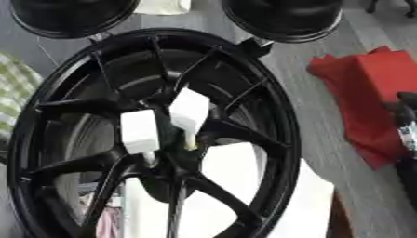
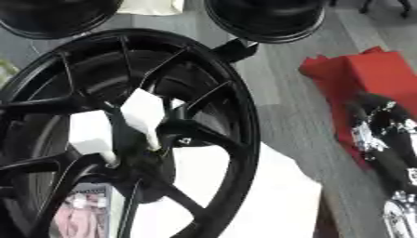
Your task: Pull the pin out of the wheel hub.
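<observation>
Your right hand (image 2: 376,139), fingers unreadable, sits well right of the white pins (image 1: 189,111) jutting from the hub (image 1: 175,148); left unseen.

A glossy sheen is being shown by the black spoked metal wheel (image 1: 155,135); matt white blocks (image 1: 189,111) are being carried at its hub; soft folds are being shown by the red cloth (image 2: 366,79).

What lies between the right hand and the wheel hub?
Red cloth, a strip of grey floor, then the wheel's black rim and spokes; the right eye view shows the right hand best.
</observation>
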Controlling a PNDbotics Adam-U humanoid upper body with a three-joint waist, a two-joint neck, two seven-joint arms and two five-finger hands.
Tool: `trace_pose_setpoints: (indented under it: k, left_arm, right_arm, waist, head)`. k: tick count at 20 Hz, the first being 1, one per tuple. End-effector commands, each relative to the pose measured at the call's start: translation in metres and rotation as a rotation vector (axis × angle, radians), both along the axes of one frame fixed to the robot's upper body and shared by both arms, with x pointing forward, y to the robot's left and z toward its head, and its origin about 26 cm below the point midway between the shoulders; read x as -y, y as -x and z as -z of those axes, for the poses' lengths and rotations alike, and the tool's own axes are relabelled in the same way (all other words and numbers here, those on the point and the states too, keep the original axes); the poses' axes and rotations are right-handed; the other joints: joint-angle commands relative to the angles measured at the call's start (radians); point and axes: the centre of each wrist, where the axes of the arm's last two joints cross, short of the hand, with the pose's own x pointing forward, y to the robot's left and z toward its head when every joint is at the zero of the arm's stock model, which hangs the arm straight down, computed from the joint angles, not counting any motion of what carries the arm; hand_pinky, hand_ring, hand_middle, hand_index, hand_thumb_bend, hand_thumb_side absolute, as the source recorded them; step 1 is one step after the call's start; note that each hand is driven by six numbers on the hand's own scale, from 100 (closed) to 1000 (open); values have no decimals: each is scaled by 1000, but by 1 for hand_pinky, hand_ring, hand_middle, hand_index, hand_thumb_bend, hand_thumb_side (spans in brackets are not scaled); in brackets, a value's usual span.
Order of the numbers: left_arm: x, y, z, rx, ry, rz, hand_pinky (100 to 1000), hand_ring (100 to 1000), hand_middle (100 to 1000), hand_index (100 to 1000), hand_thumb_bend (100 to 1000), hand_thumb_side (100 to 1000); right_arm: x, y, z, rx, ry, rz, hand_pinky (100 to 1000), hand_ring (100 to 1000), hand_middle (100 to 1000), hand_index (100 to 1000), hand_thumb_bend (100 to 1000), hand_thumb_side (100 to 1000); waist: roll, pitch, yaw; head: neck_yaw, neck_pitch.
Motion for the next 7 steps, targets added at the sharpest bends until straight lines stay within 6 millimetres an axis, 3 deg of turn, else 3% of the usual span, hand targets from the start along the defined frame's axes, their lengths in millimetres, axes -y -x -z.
trace_pose_setpoints:
  k: [1, 7]
  left_arm:
    - [18, 8, -9, 118, 122, 57, 734, 643, 536, 680, 100, 713]
    - [36, 3, 10, 201, 328, 155, 734, 637, 530, 666, 100, 734]
  right_arm:
    - [0, 1, -9, 32, 8, -7, 984, 760, 568, 734, 256, 362]
    - [0, 1, -10, 37, 4, -12, 983, 759, 567, 733, 261, 358]
  waist:
    - [-1, -12, 1]
    - [-6, -14, 3]
  head:
    - [8, 2]
    - [24, 11]
